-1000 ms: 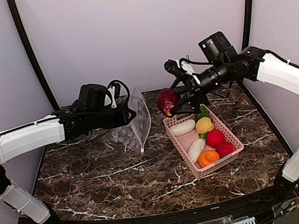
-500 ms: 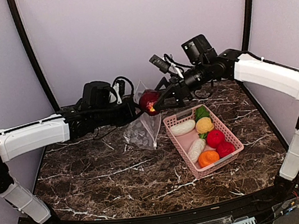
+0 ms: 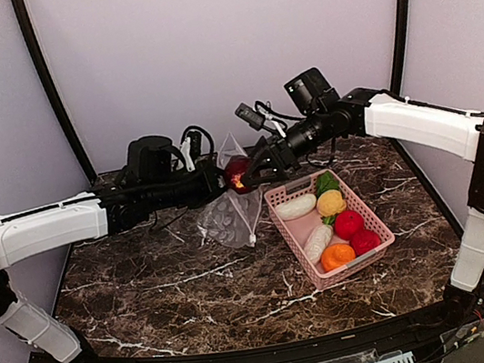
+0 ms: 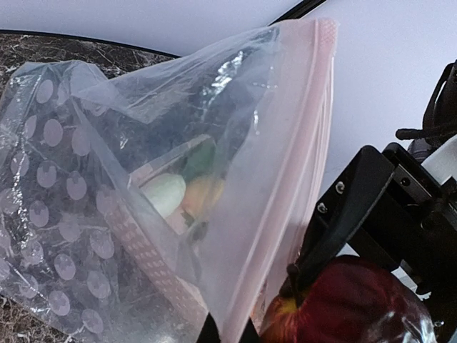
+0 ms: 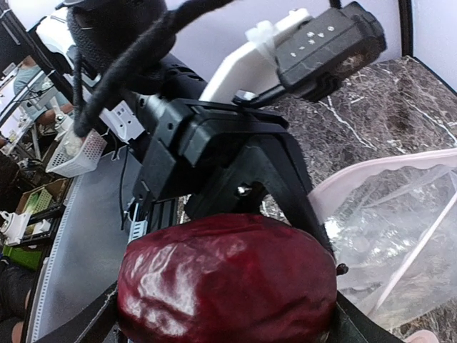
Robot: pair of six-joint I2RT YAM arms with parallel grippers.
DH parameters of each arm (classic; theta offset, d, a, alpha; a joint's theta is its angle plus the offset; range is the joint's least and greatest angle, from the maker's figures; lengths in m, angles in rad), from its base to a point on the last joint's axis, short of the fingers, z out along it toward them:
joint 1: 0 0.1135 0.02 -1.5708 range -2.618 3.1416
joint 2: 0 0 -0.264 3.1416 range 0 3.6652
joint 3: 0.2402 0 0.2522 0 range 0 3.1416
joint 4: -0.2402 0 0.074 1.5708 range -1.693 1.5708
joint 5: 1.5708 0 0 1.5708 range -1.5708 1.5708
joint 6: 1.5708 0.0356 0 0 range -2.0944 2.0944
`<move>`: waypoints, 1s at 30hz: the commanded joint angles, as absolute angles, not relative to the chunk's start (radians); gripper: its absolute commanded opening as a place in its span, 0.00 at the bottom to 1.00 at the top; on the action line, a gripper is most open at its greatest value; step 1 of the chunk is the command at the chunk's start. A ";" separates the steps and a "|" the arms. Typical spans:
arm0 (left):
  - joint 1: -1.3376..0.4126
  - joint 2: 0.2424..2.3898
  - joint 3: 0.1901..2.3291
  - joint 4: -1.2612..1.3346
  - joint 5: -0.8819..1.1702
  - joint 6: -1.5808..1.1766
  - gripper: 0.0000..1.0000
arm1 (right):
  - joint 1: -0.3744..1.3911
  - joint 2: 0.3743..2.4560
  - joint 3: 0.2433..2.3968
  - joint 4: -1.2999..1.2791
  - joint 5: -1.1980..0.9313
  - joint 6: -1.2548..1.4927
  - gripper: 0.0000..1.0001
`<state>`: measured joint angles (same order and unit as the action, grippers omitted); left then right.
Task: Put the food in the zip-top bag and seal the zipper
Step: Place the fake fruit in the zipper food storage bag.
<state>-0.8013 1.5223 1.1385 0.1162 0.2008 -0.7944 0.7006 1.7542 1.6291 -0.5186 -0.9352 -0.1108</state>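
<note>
Pinching the dark red piece (image 5: 227, 282), the right pincer (image 3: 246, 170) hangs beside the bag (image 3: 230, 220), which the left pincer (image 3: 216, 184) grips by the zipper (image 4: 285, 179).

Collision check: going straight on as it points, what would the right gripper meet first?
Probably its dark purple piece hits the zip-top bag at the zipper, by the left gripper; depth unclear.

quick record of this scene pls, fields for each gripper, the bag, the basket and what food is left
left gripper: shut on the zip-top bag, holding it up by its mouth edge
right gripper: shut on the dark red piece, right beside the zipper
bag: looks empty
pink basket: holds two white radishes, two red balls, orange, yellow-peach ball, green leafy piece
</note>
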 commanded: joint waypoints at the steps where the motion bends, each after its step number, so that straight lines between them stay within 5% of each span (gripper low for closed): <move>1: -0.805 1.472 1.115 0.151 0.214 -0.800 0.01 | 0.706 1.739 1.630 -0.515 -0.792 -0.139 0.64; 24: -0.811 1.468 1.096 0.187 0.206 -0.829 0.01 | 0.791 1.771 1.602 -0.601 -0.270 -0.329 0.66; 30: -0.813 1.480 1.102 0.181 0.198 -0.833 0.01 | 0.851 1.761 1.607 -0.622 -0.218 -0.403 0.81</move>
